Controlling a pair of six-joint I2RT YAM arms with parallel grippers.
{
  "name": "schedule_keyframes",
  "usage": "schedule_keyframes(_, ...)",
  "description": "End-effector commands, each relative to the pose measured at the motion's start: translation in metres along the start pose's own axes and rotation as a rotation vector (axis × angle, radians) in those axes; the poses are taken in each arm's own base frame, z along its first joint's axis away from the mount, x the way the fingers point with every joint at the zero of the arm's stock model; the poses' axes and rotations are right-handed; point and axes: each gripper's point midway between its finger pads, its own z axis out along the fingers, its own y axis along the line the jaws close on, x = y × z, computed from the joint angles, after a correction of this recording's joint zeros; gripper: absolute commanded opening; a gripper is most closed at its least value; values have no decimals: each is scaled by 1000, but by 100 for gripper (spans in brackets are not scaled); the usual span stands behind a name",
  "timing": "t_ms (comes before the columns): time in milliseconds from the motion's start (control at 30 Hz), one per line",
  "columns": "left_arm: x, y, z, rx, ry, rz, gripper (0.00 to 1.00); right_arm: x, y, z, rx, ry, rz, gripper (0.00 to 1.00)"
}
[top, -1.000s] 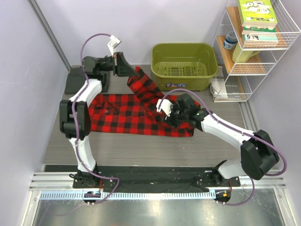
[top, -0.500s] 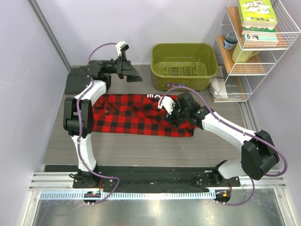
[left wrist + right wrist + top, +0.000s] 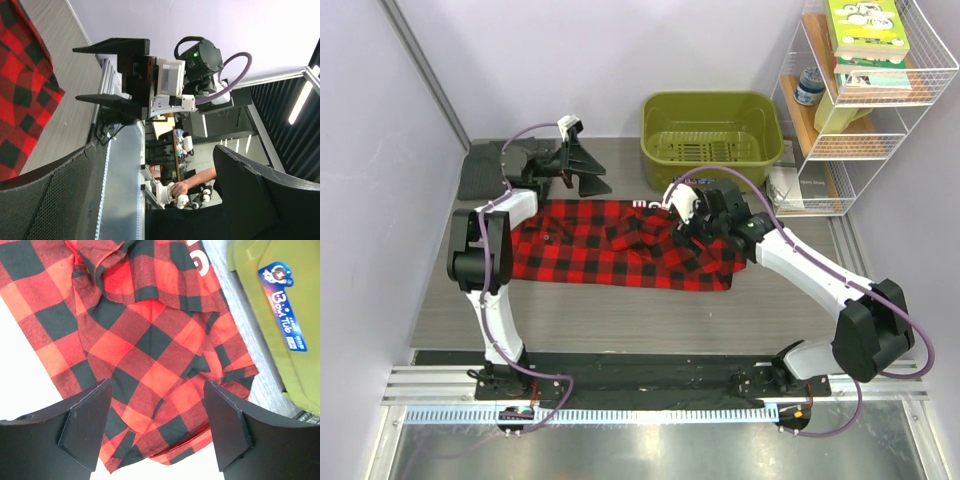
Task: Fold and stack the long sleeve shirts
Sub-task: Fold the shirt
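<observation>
The red-and-black plaid long sleeve shirt [image 3: 580, 250] lies spread across the table, with one sleeve dropped over its middle. A dark grey shirt [image 3: 480, 170] lies in a bundle at the far left back. My left gripper [image 3: 588, 172] hangs open and empty behind the plaid shirt's back edge. In the left wrist view its fingers [image 3: 50, 200] frame empty air, and plaid cloth [image 3: 20, 85] shows at the left edge. My right gripper [image 3: 692, 218] hovers open above the shirt's right end. In the right wrist view, the plaid fabric [image 3: 150, 340] lies below and between its two fingers [image 3: 85, 425].
A green plastic tub [image 3: 712, 140] stands at the back, just beyond the right gripper, and also shows in the right wrist view [image 3: 280, 325]. A white wire rack [image 3: 865, 110] with books stands at the back right. Papers [image 3: 785, 185] lie at its foot.
My left gripper opened and let go of the raised sleeve, which fell onto the shirt. The left arm then swung lower. My right gripper opened wider and shifted slightly towards the back.
</observation>
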Motion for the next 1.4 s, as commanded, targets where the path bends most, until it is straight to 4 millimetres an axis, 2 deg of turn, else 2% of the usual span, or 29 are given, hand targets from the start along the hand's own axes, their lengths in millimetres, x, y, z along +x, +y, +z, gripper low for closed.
schedule_keyframes(0, 20, -92, 4, 70, -21, 121, 100, -14, -10, -8, 35, -20, 8, 79)
schedule_keyframes(67, 19, -128, 5, 119, -58, 90, 100, -14, -8, -8, 24, -19, -3, 80)
schedule_keyframes(133, 21, -139, 7, 107, -53, 23, 100, -16, -8, -9, 20, -18, -16, 80)
schedule_keyframes(200, 28, -136, 10, 110, -51, -67, 100, -18, -11, -10, 26, -12, -22, 80)
schedule_keyframes(300, 57, -115, 28, 126, -18, -234, 100, -20, -14, -14, 27, -1, -43, 80)
schedule_keyframes(400, 65, -94, 48, 97, 26, -428, 100, -19, -13, -19, 27, 9, -67, 81)
schedule_keyframes(433, 71, -82, 55, 52, 77, -339, 100, -19, -12, -20, 27, 14, -71, 81)
schedule_keyframes(500, 65, -77, 60, 28, 67, -339, 100, -21, -13, -25, 41, 18, -72, 81)
schedule_keyframes(533, 65, -57, 61, -16, 67, -333, 100, -19, -13, -27, 41, 25, -70, 81)
schedule_keyframes(567, 59, -45, 56, -64, 9, -327, 100, -19, -13, -29, 51, 28, -69, 81)
schedule_keyframes(600, 58, -8, 46, -210, -73, -449, 100, -20, -13, -30, 56, 26, -68, 81)
schedule_keyframes(633, 70, -2, 26, -443, -83, -526, 100, -21, -13, -33, 63, 21, -65, 82)
schedule_keyframes(667, 51, 34, -6, -691, -174, -297, 100, -22, -14, -35, 71, 21, -61, 82)
schedule_keyframes(700, 42, 40, -20, -763, -202, -273, 100, -20, -14, -35, 78, 26, -55, 82)
schedule_keyframes(733, 26, 30, -30, -784, -241, -217, 100, -22, -13, -38, 81, 15, -47, 82)
schedule_keyframes(800, 18, 48, -66, -1013, -229, -83, 100, -21, -10, -38, 73, 11, -48, 82)
schedule_keyframes(867, 7, 38, -77, -1143, -197, 125, 100, -25, -7, -38, 62, -18, -52, 83)
schedule_keyframes(900, -2, 26, -101, -1281, -231, 303, 100, -23, -2, -36, 44, -24, -52, 83)
schedule_keyframes(933, -7, 14, -111, -1321, -261, 416, 100, -27, -4, -34, 52, -47, -42, 83)
schedule_keyframes(967, 7, 34, -124, -1381, -238, 445, 100, -27, -2, -30, 45, -48, -35, 83)
schedule_keyframes(1000, -21, 18, -131, -1400, -333, 658, 100, -29, -1, -27, 34, -58, -27, 83)
schedule_keyframes(1033, -18, -24, -145, -1436, -441, 811, 100, -35, 2, -23, 10, -83, -23, 83)
schedule_keyframes(1067, -8, -6, -149, -1451, -430, 835, 100, -37, 6, -19, -11, -98, -8, 83)
schedule_keyframes(1100, -16, -29, -148, -1431, -470, 999, 100, -42, 8, -11, -34, -110, 2, 82)
schedule_keyframes(1133, -10, -47, -147, -1403, -520, 1064, 100, -48, 14, -7, -76, -130, 14, 83)
schedule_keyframes(1167, -4, -39, -149, -1405, -528, 1065, 100, -52, 17, -2, -98, -136, 58, 82)
schedule_keyframes(1233, 1, -46, -143, -1356, -563, 1042, 100, -61, 21, 17, -141, -148, 115, 82)
schedule_keyframes(1300, 1, -54, -143, -1340, -626, 952, 100, -69, 21, 36, -164, -162, 186, 81)
schedule_keyframes(1367, 7, -45, -142, -1313, -702, 758, 100, -74, 25, 48, -190, -177, 240, 81)
